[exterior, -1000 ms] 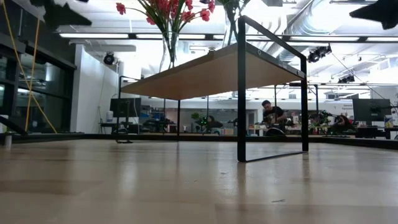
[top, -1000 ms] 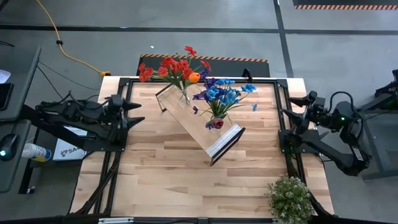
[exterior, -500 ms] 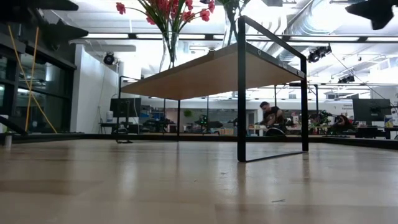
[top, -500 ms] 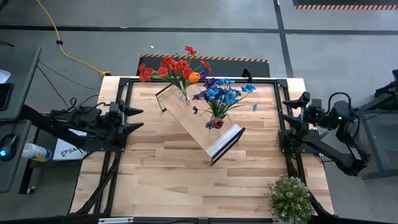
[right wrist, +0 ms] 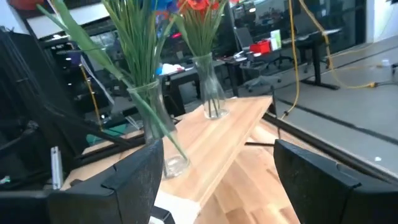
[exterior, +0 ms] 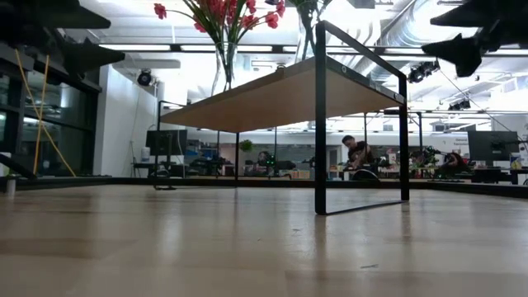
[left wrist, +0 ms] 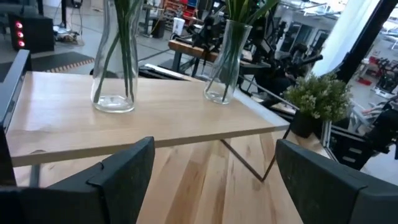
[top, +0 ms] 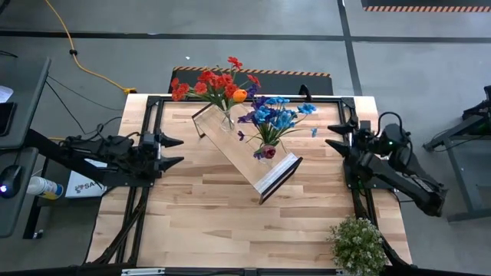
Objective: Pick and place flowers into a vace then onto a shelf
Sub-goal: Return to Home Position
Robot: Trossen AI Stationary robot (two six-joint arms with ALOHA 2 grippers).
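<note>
High view: the flowers [top: 217, 83] stand upright, blooms up, in two glass vases [left wrist: 113, 93] on the shelf [top: 239, 159], whose long axis runs from upper left to lower right at frame centre. Probably the vases are fragile, slippery and top-heavy, so hold them low on the body. At mid-left the left gripper [top: 178, 150] and at mid-right the right gripper [top: 331, 135] are both spread wide and empty.

Low view's top edge cuts off the flowers [exterior: 221, 18].

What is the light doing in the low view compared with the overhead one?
Low view: bright ceiling lights behind backlight the shelf, whose frame and the left gripper and right gripper read as dark silhouettes; the table shows sheen. High view: even light, soft shadows.
</note>
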